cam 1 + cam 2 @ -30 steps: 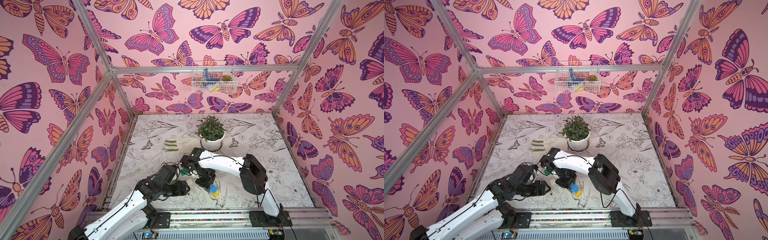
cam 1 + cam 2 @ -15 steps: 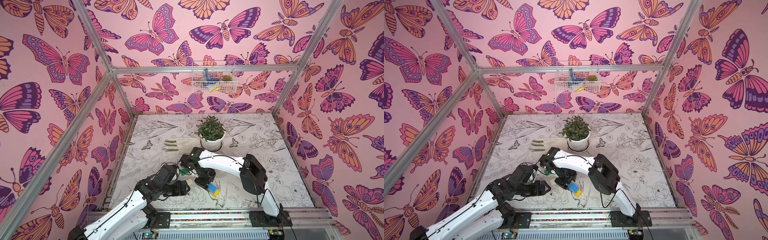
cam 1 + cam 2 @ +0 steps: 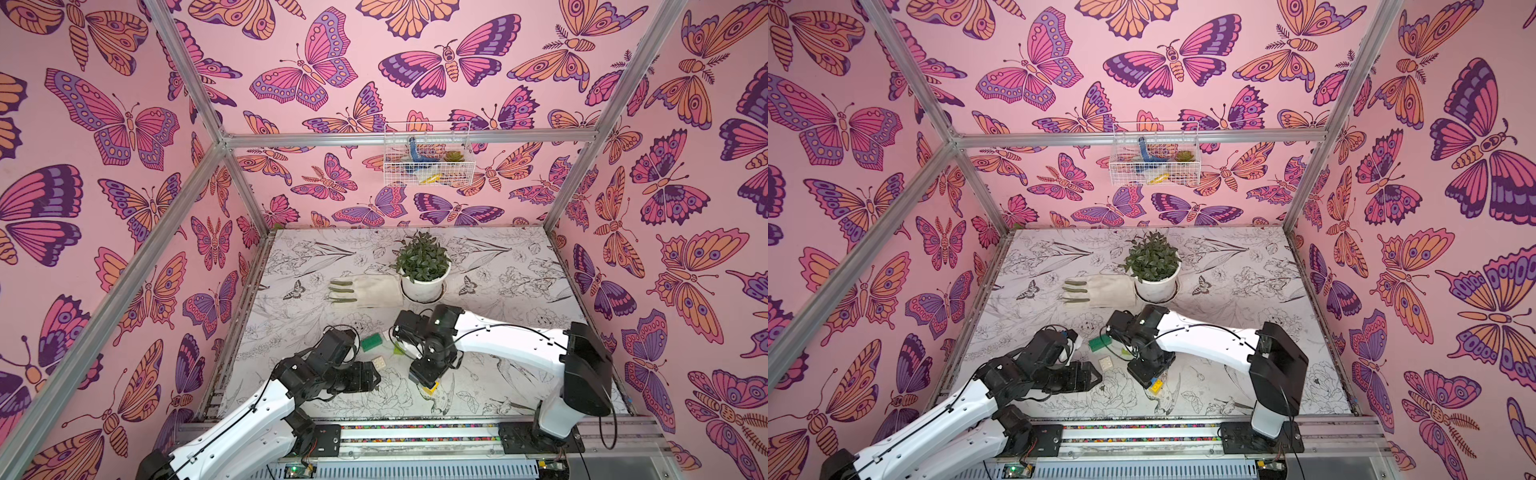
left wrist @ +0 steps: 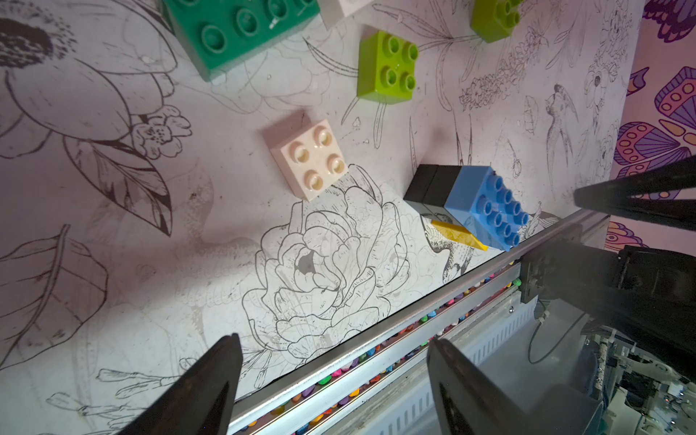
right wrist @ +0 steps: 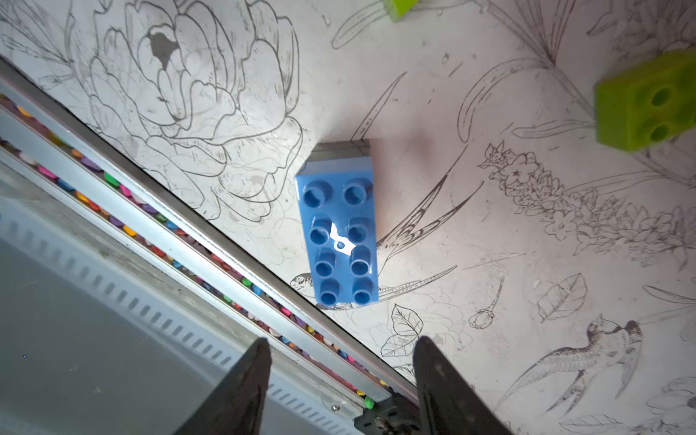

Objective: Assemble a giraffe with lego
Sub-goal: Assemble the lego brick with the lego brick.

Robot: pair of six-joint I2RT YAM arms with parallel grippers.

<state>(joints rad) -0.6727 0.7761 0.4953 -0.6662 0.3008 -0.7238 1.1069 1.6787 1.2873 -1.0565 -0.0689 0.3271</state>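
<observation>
Both are gaping empty: left gripper, and right gripper above the giraffe, lower centre in a top view. Neck-building is probably starting, calling for a lime brick.

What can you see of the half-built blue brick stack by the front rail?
The blue brick is a long, glossy plastic piece, two by four studs, studs up, with a glare spot on top. It sits on black bricks under one end and a yellow brick under the other. The stack stands on the table close to the front rail. The right gripper hovers above it, jaws apart, not touching.
</observation>
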